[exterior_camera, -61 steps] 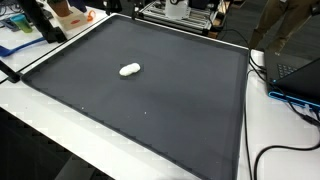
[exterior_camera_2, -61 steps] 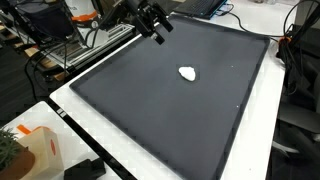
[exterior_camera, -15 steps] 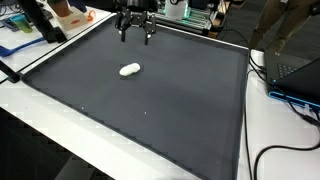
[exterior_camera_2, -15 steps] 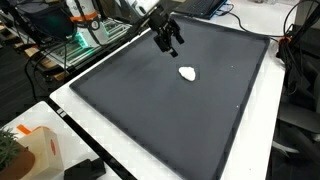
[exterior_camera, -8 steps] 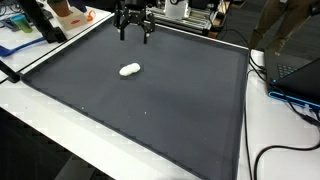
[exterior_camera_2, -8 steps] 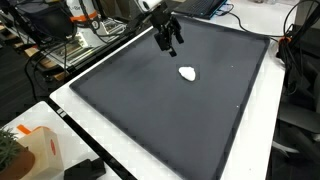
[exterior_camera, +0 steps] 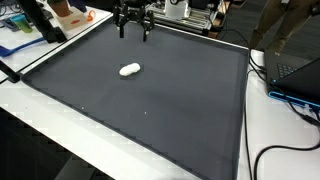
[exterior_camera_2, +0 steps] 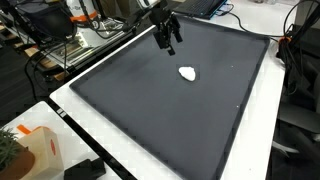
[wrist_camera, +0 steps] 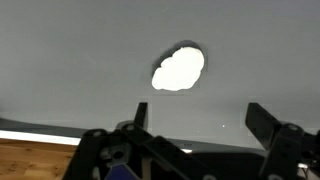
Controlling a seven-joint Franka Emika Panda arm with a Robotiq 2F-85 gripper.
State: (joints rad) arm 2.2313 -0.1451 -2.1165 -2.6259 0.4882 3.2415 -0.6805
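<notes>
The gripper, jaws spread wide and empty, has swung in above the far edge of the black mat, while the white lump, possibly dough, stays untouched mid-mat, well apart from it.

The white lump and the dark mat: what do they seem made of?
The white lump looks soft, perhaps crumpled tissue or cloth: matte, with a lobed, uneven outline; too small to be sure. The dark mat is probably fabric or rubber sheet: flat grey, no glare, a thin border along its edge.
</notes>
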